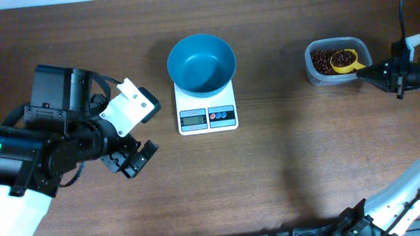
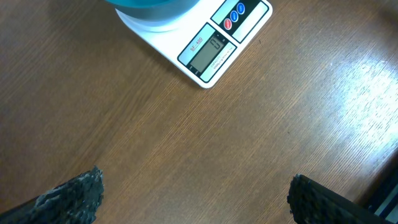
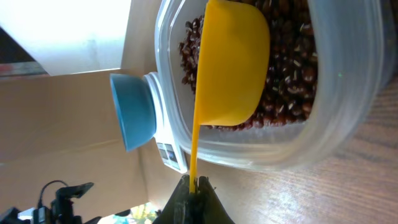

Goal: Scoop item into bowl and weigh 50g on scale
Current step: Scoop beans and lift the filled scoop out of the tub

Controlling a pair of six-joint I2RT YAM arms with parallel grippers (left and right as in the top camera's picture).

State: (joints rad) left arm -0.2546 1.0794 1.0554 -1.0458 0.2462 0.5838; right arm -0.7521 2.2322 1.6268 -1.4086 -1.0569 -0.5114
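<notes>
Both jaws of the right claw (image 3: 194,185) are clamped on the scoop (image 3: 231,68) handle, holding its cup among the beans (image 3: 289,93) just ahead, likely to load, the bowl (image 3: 132,112) waiting on the scale (image 3: 168,146) well beyond; the left claw (image 2: 196,202) gapes empty.

Digits on the scale (image 1: 207,108) illegible.

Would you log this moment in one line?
right hand: shut on yellow scoop in bean tub; left hand: open; blue bowl: empty on scale
</notes>
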